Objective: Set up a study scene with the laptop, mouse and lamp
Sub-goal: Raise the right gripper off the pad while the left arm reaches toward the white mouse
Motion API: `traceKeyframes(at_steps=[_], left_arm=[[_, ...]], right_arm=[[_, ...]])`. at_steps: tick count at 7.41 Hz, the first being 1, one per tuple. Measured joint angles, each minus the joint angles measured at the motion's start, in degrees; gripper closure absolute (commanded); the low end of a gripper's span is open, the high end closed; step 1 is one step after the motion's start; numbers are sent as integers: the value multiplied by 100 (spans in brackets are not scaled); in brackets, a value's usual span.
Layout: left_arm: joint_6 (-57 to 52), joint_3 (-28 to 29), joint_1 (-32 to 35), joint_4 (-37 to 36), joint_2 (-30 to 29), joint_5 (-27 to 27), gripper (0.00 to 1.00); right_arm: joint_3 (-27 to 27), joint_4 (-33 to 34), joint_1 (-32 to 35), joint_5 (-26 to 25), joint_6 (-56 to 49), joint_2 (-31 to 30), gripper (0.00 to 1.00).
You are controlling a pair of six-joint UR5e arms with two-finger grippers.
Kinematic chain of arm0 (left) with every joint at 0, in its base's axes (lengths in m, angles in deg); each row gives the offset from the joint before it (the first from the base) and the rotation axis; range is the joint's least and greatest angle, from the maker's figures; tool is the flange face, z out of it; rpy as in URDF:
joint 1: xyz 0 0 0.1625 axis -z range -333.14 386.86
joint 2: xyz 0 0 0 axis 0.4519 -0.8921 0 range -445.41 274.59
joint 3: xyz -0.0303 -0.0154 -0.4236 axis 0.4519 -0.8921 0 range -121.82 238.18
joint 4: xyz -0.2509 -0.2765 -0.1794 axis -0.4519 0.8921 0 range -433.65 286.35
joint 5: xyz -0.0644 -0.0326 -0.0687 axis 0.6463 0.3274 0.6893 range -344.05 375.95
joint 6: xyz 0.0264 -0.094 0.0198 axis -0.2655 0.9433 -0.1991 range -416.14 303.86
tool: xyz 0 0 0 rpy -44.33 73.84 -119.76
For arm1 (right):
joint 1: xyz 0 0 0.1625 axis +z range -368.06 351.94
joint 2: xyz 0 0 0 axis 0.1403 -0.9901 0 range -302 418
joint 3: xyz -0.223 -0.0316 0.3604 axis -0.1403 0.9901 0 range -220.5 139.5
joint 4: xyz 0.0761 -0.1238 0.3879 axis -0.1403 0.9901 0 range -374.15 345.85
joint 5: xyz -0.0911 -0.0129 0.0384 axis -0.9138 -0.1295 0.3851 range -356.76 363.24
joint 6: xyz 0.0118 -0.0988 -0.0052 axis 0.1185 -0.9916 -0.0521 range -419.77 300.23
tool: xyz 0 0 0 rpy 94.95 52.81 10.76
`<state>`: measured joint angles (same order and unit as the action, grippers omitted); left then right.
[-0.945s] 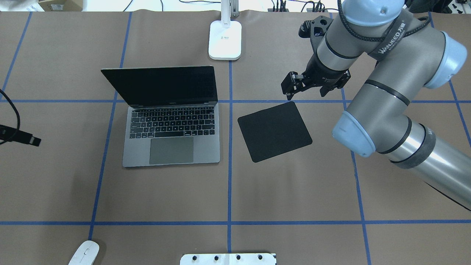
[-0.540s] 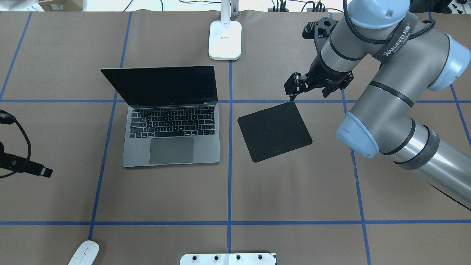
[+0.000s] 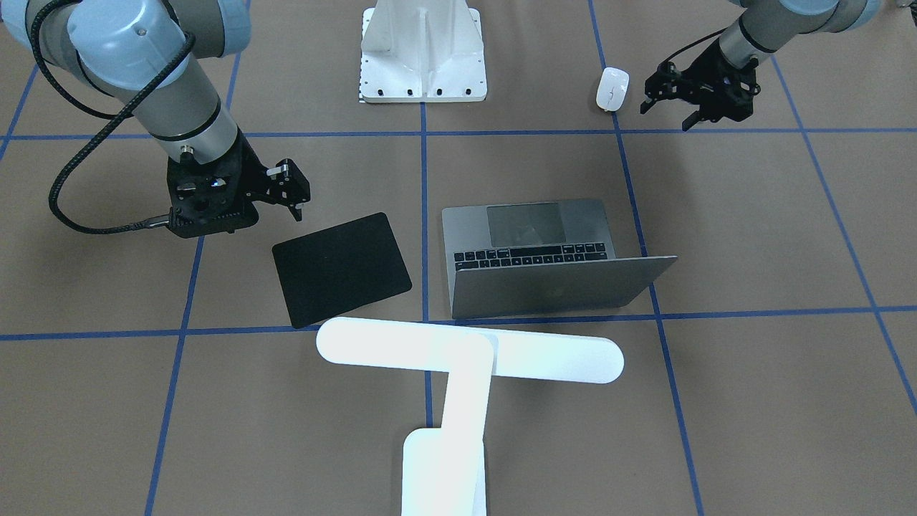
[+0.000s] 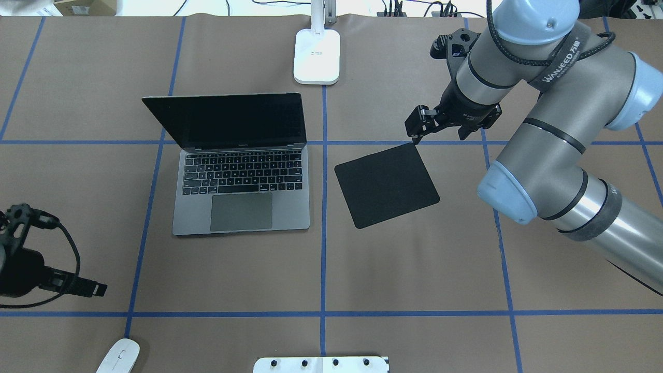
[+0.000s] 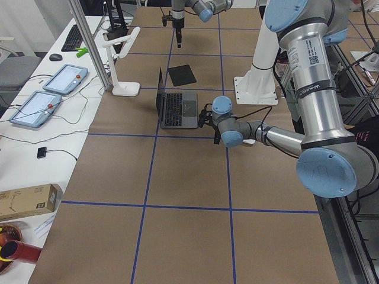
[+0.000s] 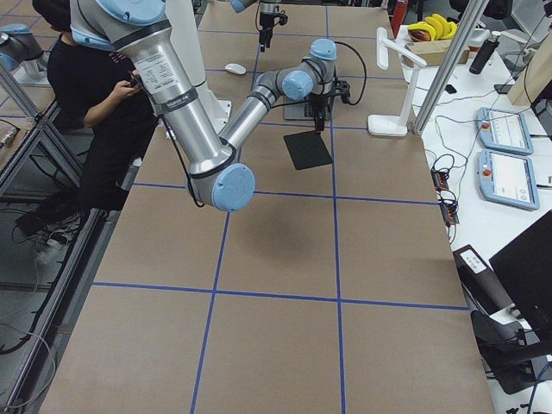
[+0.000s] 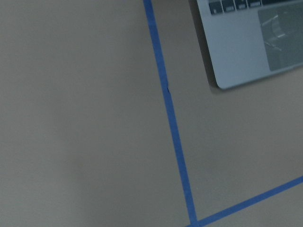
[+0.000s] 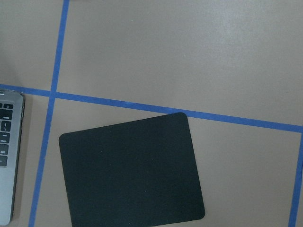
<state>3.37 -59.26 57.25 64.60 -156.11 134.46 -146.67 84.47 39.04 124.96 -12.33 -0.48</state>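
The open grey laptop (image 4: 241, 191) sits left of the table's middle, screen dark; its corner shows in the left wrist view (image 7: 246, 52). The white mouse (image 4: 118, 356) lies at the near left edge, also in the front view (image 3: 612, 89). The white lamp (image 3: 469, 351) stands at the far edge, its base (image 4: 317, 54) behind the laptop. My left gripper (image 3: 668, 115) is open and empty, hovering a short way from the mouse. My right gripper (image 4: 437, 137) is open and empty above the far right corner of the black mat (image 4: 386, 185).
The black mat lies tilted to the right of the laptop and shows in the right wrist view (image 8: 132, 170). A white ribbed pedestal (image 3: 423, 50) stands at the near middle edge. Blue tape lines cross the brown table cover. Operators' tablets lie beyond the far edge.
My left gripper has moved toward the table's near edge, closer to the mouse. My right gripper has drifted slightly right. Laptop, mouse, lamp and mat have not moved.
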Motion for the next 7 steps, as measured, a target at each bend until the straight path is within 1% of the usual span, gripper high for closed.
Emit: traceKeyframes(at_steps=[3, 5, 7], left_arm=[[36, -337, -731, 31, 86, -483, 0], [19, -421, -1275, 29, 143, -1014, 0], [3, -498, -1500, 30, 273, -1233, 0]], right_arm=[[9, 0, -7, -7, -9, -14, 0], [24, -2, -8, -8, -20, -17, 0], [47, -8, -14, -13, -24, -25, 0]])
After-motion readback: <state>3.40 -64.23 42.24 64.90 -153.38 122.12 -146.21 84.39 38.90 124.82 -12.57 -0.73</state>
